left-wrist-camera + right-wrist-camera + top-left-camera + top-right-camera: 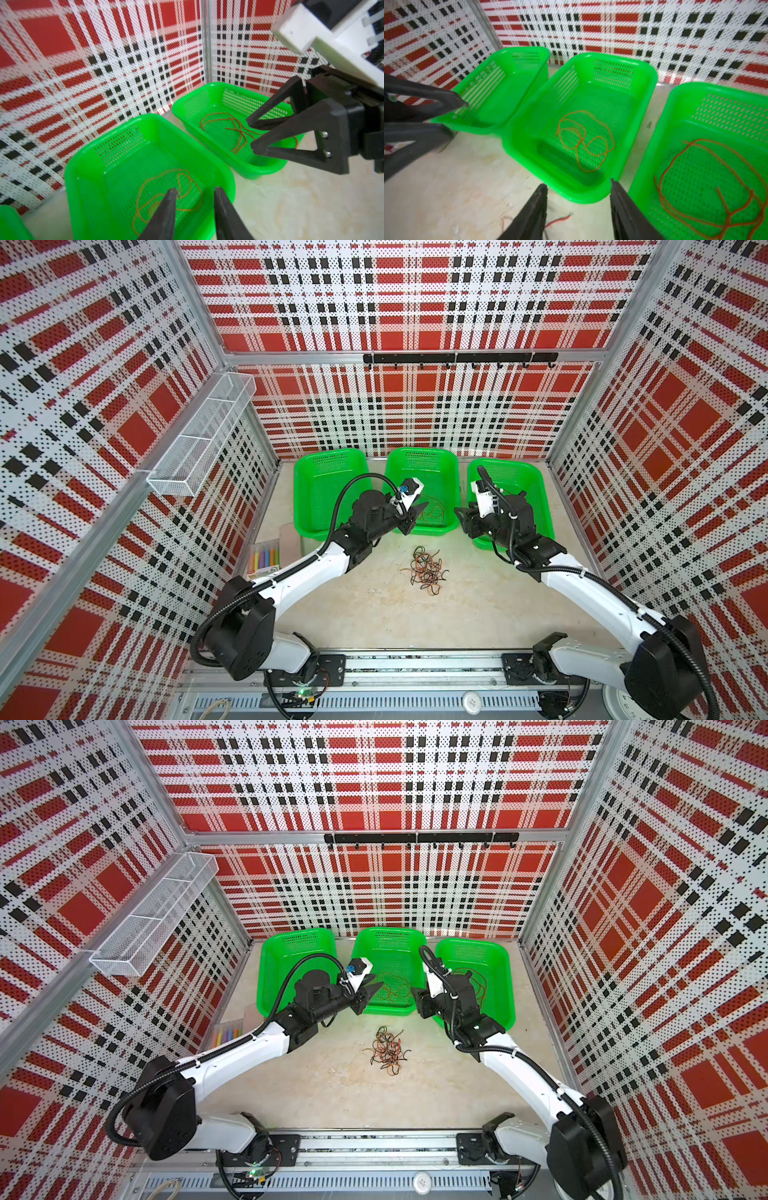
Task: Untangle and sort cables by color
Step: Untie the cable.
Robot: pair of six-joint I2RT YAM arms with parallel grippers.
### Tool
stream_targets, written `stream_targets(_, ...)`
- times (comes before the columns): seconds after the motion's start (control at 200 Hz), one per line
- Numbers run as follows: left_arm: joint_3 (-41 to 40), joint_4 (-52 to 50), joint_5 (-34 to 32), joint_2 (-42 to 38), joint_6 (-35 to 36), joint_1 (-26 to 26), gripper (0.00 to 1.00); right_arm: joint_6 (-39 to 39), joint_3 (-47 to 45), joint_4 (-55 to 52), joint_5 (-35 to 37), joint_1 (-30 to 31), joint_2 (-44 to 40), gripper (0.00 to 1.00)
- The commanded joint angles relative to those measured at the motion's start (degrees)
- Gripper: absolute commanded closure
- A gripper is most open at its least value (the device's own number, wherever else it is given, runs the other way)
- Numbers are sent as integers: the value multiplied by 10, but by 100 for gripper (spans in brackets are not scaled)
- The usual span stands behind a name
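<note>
a new pick is judged due: left gripper (196, 192) and right gripper (577, 185) are held spread and empty at the near rim of the middle basket (419, 450), the tangled cables (426, 570) lie nearer on the table (374, 614), one strand to be pinched next.

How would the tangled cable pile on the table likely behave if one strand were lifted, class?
Probably floppy: strands in the tangled pile lie in loose curls. Likely light, since each looks thread-thin. Neighbours may drag along, because black and orange strands cross one another.
</note>
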Motion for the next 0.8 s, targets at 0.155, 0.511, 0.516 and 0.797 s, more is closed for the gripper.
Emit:
stream_targets(0.155,-136,-21,-99,-36,-128,-47,68,51,-102,10,1,74,-36,49)
stream_targets(0.511,-226,-32,-115,-64,-267,-34,69,77,-117,68,55,138,71,27)
stream_targets(0.516,-227,-31,-114,-64,-270,-34,69,78,-117,69,56,138,72,27)
stream_targets(0.797,-249,8,-85,-50,-485,-35,45,96,-86,76,47,142,169,23)
